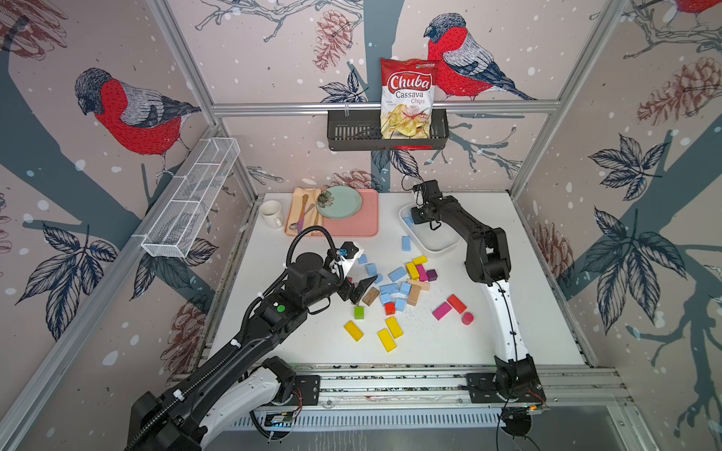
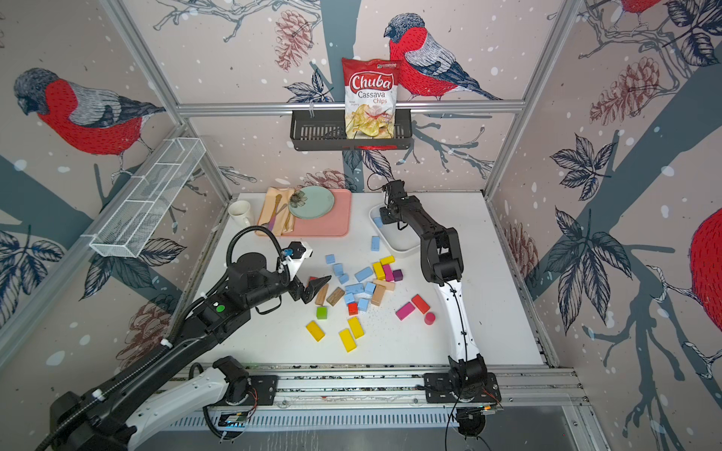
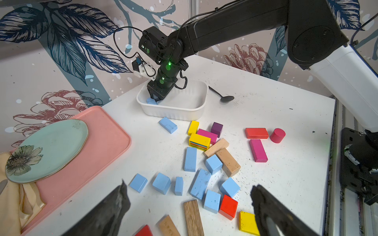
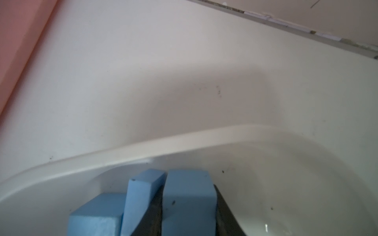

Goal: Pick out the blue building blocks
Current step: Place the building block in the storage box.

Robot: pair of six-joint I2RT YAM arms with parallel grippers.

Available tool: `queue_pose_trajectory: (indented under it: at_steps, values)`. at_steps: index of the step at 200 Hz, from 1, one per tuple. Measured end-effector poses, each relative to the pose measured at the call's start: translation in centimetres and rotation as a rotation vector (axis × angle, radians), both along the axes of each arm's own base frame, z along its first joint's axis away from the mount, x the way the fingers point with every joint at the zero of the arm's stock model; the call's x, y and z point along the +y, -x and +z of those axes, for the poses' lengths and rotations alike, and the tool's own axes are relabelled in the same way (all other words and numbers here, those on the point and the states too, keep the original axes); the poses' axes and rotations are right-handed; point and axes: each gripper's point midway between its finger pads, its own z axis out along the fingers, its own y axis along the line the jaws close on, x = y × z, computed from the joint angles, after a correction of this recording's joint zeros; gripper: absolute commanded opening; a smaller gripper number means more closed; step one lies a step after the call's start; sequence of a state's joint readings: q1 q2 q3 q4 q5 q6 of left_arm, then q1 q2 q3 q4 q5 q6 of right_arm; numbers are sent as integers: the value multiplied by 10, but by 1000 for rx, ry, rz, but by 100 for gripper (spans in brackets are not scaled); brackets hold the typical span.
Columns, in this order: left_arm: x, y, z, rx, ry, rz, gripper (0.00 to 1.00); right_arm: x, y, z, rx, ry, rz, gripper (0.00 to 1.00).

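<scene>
Matte light blue building blocks [image 3: 190, 159], cubes and short bars: most lying loose on the surface [image 3: 286, 102], one bar apart near white tub [image 3: 173, 111], three inside it.

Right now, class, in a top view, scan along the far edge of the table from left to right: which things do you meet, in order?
In order: white mug → beige napkin → green plate → white tub.

My worktop [image 1: 547, 312] is white with dark flecks. The blue building blocks [image 3: 190, 159] are pale sky-blue, among other blocks [image 3: 258, 150] in yellow, magenta, red, purple, green and bare wood. At eleven o'clock, a pink tray [image 1: 359, 224] bears a mint plate [image 1: 344, 205] with a dark flower.
</scene>
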State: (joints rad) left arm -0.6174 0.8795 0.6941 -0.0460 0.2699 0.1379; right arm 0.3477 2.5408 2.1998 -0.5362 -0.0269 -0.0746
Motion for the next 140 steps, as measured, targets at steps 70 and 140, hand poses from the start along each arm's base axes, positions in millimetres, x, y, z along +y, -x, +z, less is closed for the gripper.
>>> queue_pose_trajectory:
  at_steps: [70, 140]
  values:
    - [0, 0, 0, 1, -1, 0, 96, 0, 2, 9, -5, 16, -1, 50]
    - [0, 0, 0, 0, -1, 0, 96, -1, -5, 53, -74, -4, -16, 60]
